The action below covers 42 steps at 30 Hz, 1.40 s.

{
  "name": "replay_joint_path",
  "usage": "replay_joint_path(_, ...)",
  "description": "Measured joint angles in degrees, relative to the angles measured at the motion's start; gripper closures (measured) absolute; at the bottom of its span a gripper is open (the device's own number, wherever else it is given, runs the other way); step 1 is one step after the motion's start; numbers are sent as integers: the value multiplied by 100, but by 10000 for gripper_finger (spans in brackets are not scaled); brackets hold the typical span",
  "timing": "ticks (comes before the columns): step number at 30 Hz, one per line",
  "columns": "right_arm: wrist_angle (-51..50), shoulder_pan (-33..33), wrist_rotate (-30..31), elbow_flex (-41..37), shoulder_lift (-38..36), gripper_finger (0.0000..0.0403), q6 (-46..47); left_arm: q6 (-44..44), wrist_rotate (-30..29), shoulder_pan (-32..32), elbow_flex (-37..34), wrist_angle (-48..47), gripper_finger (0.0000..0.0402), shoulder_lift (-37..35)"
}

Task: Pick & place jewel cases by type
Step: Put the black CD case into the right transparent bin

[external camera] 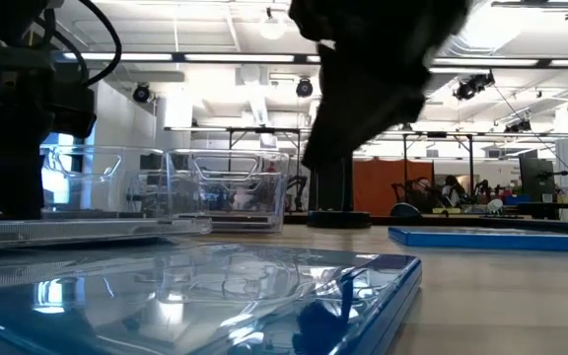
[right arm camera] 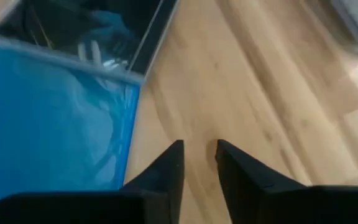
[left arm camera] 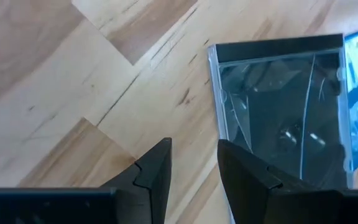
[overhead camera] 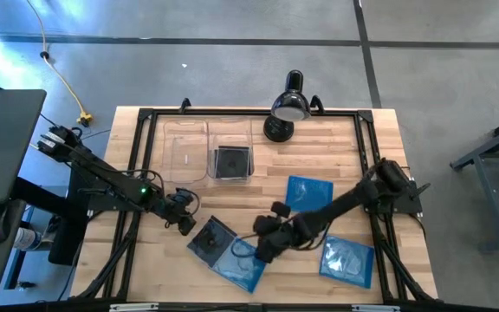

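A dark jewel case with a clear cover point(overhead camera: 210, 238) lies flat near the table's front. One of its edges lies over a translucent blue jewel case point(overhead camera: 242, 265). My left gripper point(overhead camera: 186, 227) hovers just left of the dark case point(left arm camera: 284, 112), open, with bare wood between its fingers point(left arm camera: 194, 142). My right gripper point(overhead camera: 262, 253) hangs just right of the blue case point(right arm camera: 55, 124), open above bare wood point(right arm camera: 199, 142). Two more blue cases point(overhead camera: 308, 192) point(overhead camera: 346, 260) lie flat to the right. Another dark case point(overhead camera: 230, 161) sits in a clear bin point(overhead camera: 230, 144).
A second clear bin point(overhead camera: 185, 147) stands left of the first at the back. A black desk lamp point(overhead camera: 288, 107) stands at the far edge. A black frame rail point(overhead camera: 142, 156) borders the wooden table. There is bare wood between the bins and the front cases.
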Motion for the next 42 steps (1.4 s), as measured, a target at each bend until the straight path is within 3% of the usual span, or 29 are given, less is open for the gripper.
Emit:
replay_joint_path(5, 334, -257, -550, -20, -234, 289, 269, 118, 138, -167, 0, -25, 273, 4)
replay_joint_path(7, 1180, -307, -989, -273, -356, 284, 391, 116, 155, -315, 0, 13, 273, 4)
replay_joint_path(10, 3242, -327, -1844, -1018, -532, 281, 558, 103, 149, -558, 31, 20, 273, 4)
replay_joint_path(12, 4291, -321, -2022, -1631, -674, 281, 706, 116, 101, -703, 106, 35, 273, 4)
replay_joint_path(17, 5297, -550, -1761, -3271, -1113, 280, 2116, 293, -82, -876, 342, 14, 273, 4)
replay_joint_path(22, 6919, -1152, -2678, -3897, -1143, 279, 2662, 643, -205, -930, 475, 57, 273, 64)
replay_joint_path(28, 6172, -1409, -3048, -3584, -1100, 278, 2497, 1081, -534, -1469, 647, 19, 273, 350)
replay_joint_path(34, 5855, -1445, -3370, -2994, -720, 279, 2427, 1665, -1384, -2248, 1205, -41, 273, 840)
replay_joint_path(42, 5841, -1649, -3956, -2535, -33, 279, 2459, 2334, -2101, -2937, 2312, -1101, 273, 2358)
